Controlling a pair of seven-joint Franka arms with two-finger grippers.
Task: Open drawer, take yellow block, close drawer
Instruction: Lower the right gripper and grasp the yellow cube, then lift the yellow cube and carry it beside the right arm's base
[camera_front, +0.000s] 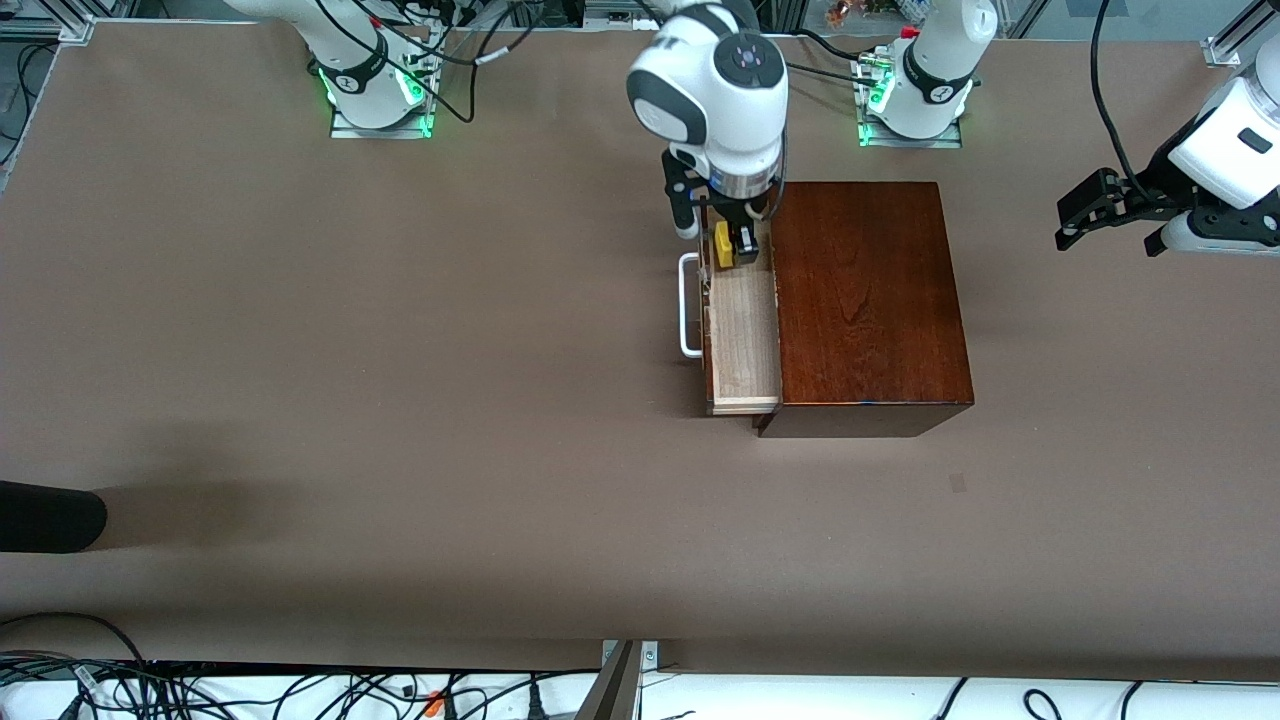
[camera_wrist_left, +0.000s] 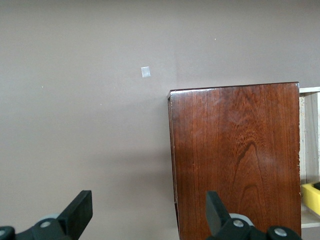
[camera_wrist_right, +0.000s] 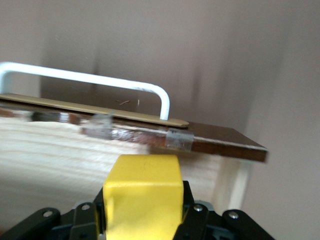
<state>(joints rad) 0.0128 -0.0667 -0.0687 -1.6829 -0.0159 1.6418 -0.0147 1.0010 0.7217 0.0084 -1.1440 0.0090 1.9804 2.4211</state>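
Yellow block (camera_front: 724, 245) sits between the fingers of the right end effector (camera_front: 733, 246), clamped, inside the drawer (camera_front: 745, 330) at its end farthest from the front camera. Drawer pulled out of the mahogany box (camera_front: 865, 300) toward the right arm's end of the counter (camera_front: 400, 400); white handle (camera_front: 688, 305) on its front. Left end effector (camera_front: 1085, 210) hangs open and empty over the counter at the left arm's end, waiting.

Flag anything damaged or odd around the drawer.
Clear tape patches sit along the top edge of the drawer front, as if mended. Otherwise normal: right gripper holds the yellow block in the drawer; left gripper waits open.
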